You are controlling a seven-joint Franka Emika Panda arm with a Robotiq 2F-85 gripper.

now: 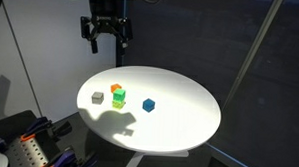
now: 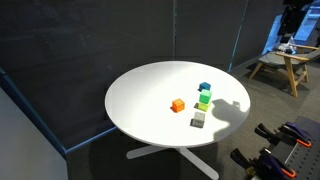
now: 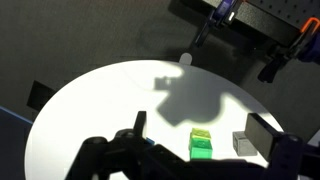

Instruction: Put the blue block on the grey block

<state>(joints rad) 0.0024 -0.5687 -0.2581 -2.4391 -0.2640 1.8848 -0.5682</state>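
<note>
The blue block (image 1: pixel 149 105) lies on the round white table (image 1: pixel 189 110), apart from the other cubes; it also shows in an exterior view (image 2: pixel 205 88). The grey block (image 1: pixel 97 96) lies near the table edge and shows in an exterior view (image 2: pixel 198 120) and in the wrist view (image 3: pixel 243 144). My gripper (image 1: pixel 104 34) hangs high above the table, open and empty. In the wrist view its fingers (image 3: pixel 203 128) stand wide apart over the cubes. I cannot make out the blue block in the wrist view.
An orange cube (image 1: pixel 116 89) and a green cube (image 1: pixel 119 100) lie between the grey and blue blocks; the green one shows in the wrist view (image 3: pixel 201 145). Orange clamps (image 1: pixel 32 149) sit below the table edge. A wooden armchair (image 2: pixel 285 65) stands behind.
</note>
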